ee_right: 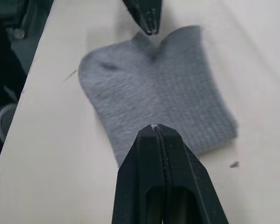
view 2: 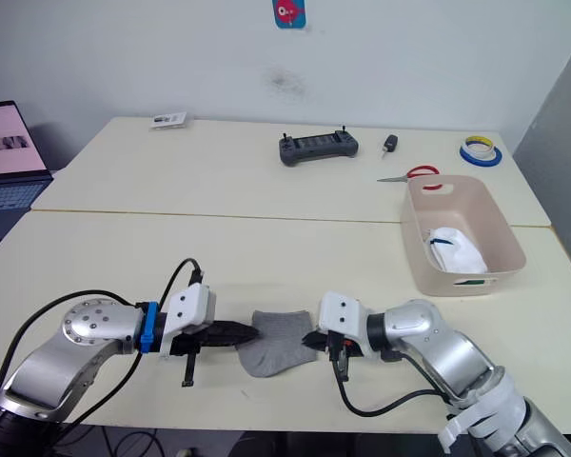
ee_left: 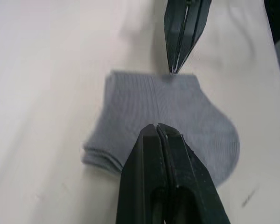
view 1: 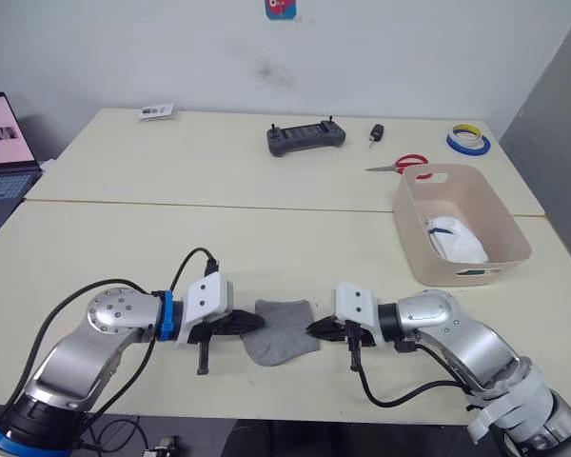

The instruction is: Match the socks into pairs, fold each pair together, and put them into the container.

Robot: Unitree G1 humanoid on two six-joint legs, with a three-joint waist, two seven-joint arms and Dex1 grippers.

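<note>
Both pincers lie low over the near edge of the table (view 1: pixel 266 257), tips pointed at each other with the grey socks (view 1: pixel 282 330) between them. The left gripper (view 1: pixel 250 324) has its two black fingers pressed together with no gap, and their tip rests on the edge of the grey socks nearest to it; whether any fabric is pinched between the fingers cannot be told. The right gripper (view 1: pixel 316 329) is likewise closed tight, its tip meeting the opposite edge of the same grey socks, and again a pinch cannot be confirmed. In the left wrist view the grey socks (ee_left: pixel 168 126) lie flat just beyond the closed fingers (ee_left: pixel 165 177), stacked edges showing at one corner, and the other pincer's tip touches the far side. In the right wrist view the grey socks (ee_right: pixel 154 88) spread ahead of the closed fingers (ee_right: pixel 158 182). The container (view 1: pixel 457 224) stands well beyond the right gripper, further out on the table and toward that arm's outer side, with a white sock (view 1: pixel 457 240) lying inside it. Far beyond both pincers lie a black controller (view 1: pixel 305 138), scissors (view 1: pixel 400 165) and a tape roll (view 1: pixel 468 140).
</note>
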